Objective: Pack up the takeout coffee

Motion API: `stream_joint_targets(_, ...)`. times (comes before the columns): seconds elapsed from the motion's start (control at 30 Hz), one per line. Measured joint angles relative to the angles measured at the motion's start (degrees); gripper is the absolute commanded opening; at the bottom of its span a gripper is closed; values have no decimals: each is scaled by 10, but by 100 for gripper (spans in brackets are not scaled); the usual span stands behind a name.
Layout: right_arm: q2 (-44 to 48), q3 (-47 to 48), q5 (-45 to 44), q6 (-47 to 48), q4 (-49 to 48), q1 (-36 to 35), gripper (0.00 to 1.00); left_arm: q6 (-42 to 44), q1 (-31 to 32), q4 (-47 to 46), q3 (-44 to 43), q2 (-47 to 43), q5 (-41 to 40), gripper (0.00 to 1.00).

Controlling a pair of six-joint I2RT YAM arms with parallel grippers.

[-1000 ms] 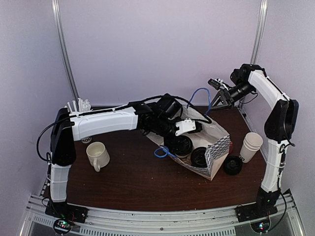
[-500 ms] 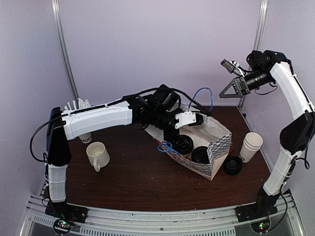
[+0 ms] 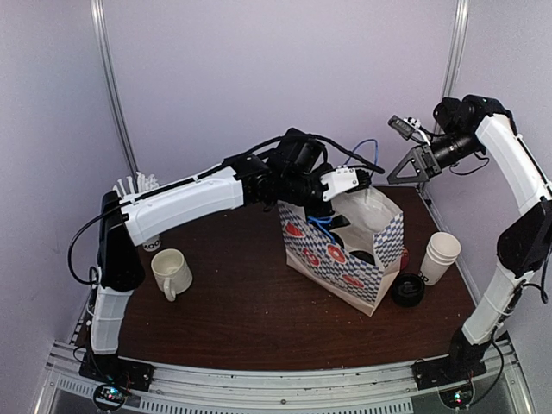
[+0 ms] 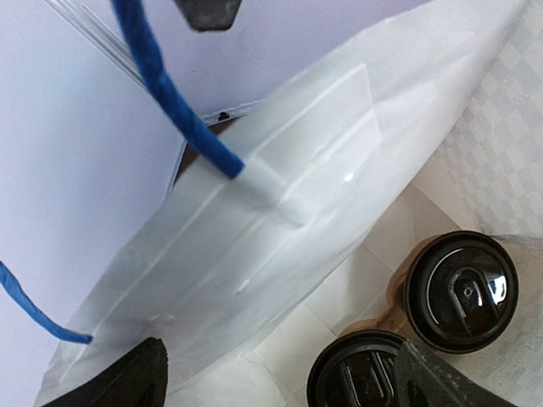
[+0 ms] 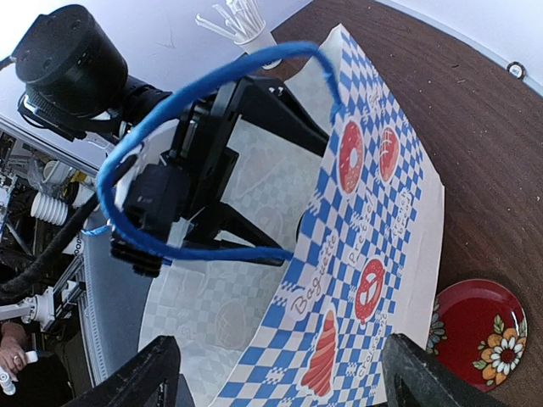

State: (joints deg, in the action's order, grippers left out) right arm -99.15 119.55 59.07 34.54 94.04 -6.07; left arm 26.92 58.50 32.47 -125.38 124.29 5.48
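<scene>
Paper bag (image 3: pixel 345 263), blue-checked with red pastry prints, stands upright on the worktop (image 3: pixel 233 315), mouth open. Two takeout coffee cups (image 4: pixel 462 291) with black lids sit side by side on the bag floor. Left gripper (image 3: pixel 341 185) hangs at the bag mouth, jaws spread wide, gripping nothing; blue rope handle (image 4: pixel 182 110) crosses its view. Right gripper (image 3: pixel 412 166) is raised beyond the bag's right side, jaws apart, empty. A further black lid (image 3: pixel 407 289) lies just beside the bag, near a stack of unlidded white cups (image 3: pixel 440 256).
</scene>
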Motion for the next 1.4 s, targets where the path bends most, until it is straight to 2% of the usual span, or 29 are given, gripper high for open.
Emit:
stream_joint_targets(0.37, 60, -32, -25, 0, 2, 0, 87, -23, -2, -26, 2, 2, -20, 97)
stream_joint_targets(0.53, 82, -60, -83, -30, -21, -40, 82, -36, -2, -41, 15, -3, -21, 97)
stream_joint_targets(0.73, 66, -61, -179, -72, -65, -127, 62, -48, -2, -47, 33, -19, -21, 97)
stream_joint_targets(0.83, 47, -53, -214, -90, -88, -149, 44, -54, -2, -54, 47, -37, -24, 97)
stream_joint_targets(0.87, 40, -50, -225, -98, -95, -152, 41, -56, -2, -57, 54, -45, -25, 97)
stream_joint_targets(1.0, 24, -45, -256, -108, -121, -161, 35, -65, -2, -64, 81, -78, -29, 97)
stream_joint_targets(1.23, 4, -42, -298, -121, -146, -174, 7, -81, -2, -72, 171, -184, -41, 97)
stream_joint_targets(1.4, 5, -42, -293, -123, -155, -177, 1, -89, -2, -80, 240, -277, -71, 97)
